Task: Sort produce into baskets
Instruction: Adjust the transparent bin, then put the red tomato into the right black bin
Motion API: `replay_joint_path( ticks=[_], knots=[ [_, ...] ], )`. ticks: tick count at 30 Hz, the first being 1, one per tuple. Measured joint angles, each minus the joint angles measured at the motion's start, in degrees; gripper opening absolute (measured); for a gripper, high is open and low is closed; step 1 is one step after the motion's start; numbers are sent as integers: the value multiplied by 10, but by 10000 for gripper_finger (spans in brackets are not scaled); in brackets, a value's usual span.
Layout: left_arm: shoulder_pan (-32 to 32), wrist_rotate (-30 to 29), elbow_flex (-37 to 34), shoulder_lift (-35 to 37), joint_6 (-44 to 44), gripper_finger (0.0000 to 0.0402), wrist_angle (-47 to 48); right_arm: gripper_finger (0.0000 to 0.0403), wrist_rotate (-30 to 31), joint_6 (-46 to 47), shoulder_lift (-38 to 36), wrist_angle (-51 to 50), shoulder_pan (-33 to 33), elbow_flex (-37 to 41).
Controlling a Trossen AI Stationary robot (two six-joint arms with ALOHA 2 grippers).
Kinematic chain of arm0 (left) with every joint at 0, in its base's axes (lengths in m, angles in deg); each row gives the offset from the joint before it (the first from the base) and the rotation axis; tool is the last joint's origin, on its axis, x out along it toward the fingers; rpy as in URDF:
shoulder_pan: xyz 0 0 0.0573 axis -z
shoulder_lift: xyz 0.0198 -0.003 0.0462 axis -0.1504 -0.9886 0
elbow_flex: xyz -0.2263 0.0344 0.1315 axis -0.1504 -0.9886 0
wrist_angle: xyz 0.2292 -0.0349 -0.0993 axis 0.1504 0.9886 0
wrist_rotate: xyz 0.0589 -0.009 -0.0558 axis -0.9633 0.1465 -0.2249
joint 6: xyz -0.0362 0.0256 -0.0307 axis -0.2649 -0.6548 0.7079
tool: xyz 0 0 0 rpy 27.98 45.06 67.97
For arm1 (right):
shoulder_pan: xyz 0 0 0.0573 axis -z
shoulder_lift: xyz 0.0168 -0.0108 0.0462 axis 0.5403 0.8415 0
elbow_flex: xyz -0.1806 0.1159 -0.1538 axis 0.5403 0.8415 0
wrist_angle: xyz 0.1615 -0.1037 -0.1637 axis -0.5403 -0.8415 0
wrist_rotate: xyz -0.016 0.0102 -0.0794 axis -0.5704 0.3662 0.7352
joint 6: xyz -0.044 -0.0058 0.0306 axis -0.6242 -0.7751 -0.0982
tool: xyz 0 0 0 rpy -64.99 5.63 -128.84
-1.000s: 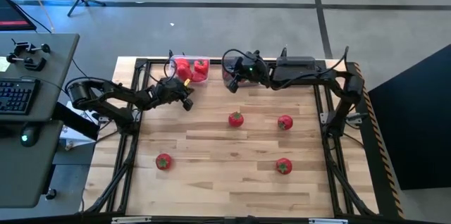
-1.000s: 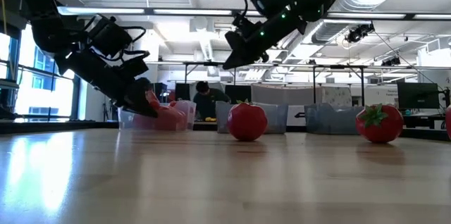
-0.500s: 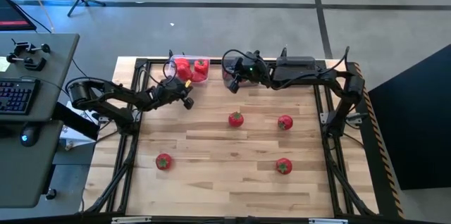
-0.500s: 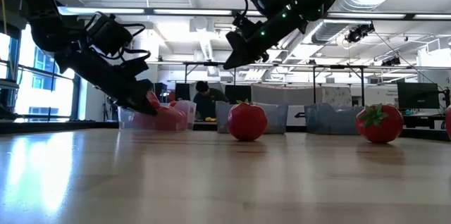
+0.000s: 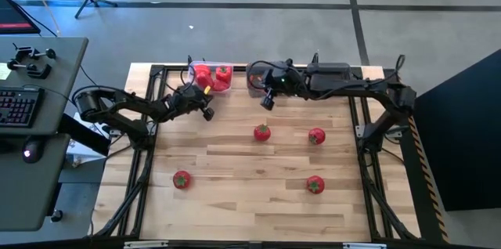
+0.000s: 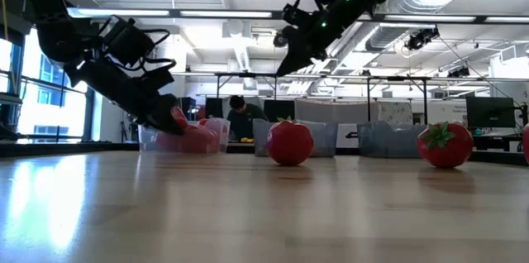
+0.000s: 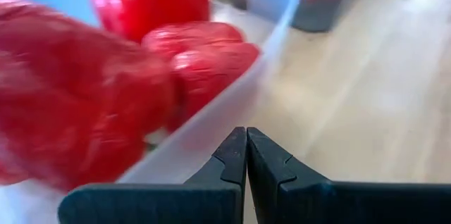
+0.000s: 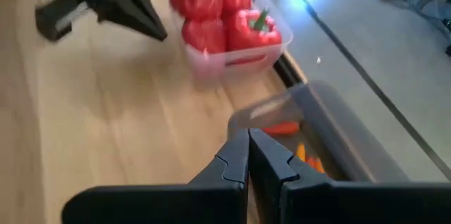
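A clear bin (image 5: pixel 210 77) at the table's far edge holds several red peppers (image 7: pixel 149 2). Beside it on the right is a dark grey bin (image 8: pixel 340 139) holding orange carrot pieces (image 8: pixel 283 128). Several red tomatoes lie loose on the wood, among them tomatoes at mid-table (image 5: pixel 261 132), at its right (image 5: pixel 316 135) and at the near left (image 5: pixel 182 179). My left gripper (image 7: pixel 246 134) is shut, low by the clear bin's near wall (image 7: pixel 232 104). My right gripper (image 8: pixel 248 134) is shut and empty, raised above the table near the grey bin; it also shows in the high view (image 5: pixel 267 102). My left gripper's shut fingertips stand right at the clear bin's near wall; I cannot tell whether they touch it.
A second dark grey bin (image 6: pixel 388 139) stands farther right along the far edge. A black frame (image 5: pixel 149 155) runs around the tabletop. A desk with a keyboard (image 5: pixel 19 108) stands off the table's left. A person (image 6: pixel 241 118) sits in the room behind.
My right gripper has gone a little toward the table's right edge, staying shut. My left gripper has edged slightly toward the clear bin, still shut. The tomatoes and bins have not moved.
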Motion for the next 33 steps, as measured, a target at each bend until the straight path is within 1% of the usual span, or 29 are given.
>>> replay_joint_path(
  ticks=[4,6,9,11,14,16,19,23,25,27,30,33],
  knots=[
    [14,22,0,12,1,0,4,0,-3,9,-21,-52,-19,0],
    [24,32,0,25,2,0,9,0,-31,21,-26,-73,-28,0],
    [43,44,0,49,2,0,16,0,-100,47,-27,-104,-46,0],
    [56,54,0,64,2,0,18,1,-133,61,-25,-117,-62,0],
    [73,70,0,80,5,0,17,18,-147,65,-22,-151,-92,-1],
    [84,71,0,84,8,0,16,43,-147,65,-19,-163,-115,-1],
    [96,71,0,85,16,0,17,103,-147,67,-13,-169,-144,-1],
    [109,71,0,85,16,0,17,208,-141,87,2,-160,-166,-1],
    [114,72,0,85,16,0,13,261,-128,103,14,-158,-166,-1],
    [118,73,0,85,16,0,12,305,-122,120,27,-157,-160,-1],
    [121,97,0,85,16,0,11,349,-117,124,47,-157,-147,-1],
    [121,113,0,85,16,0,8,366,-117,113,63,-156,-132,-2]
  ],
)
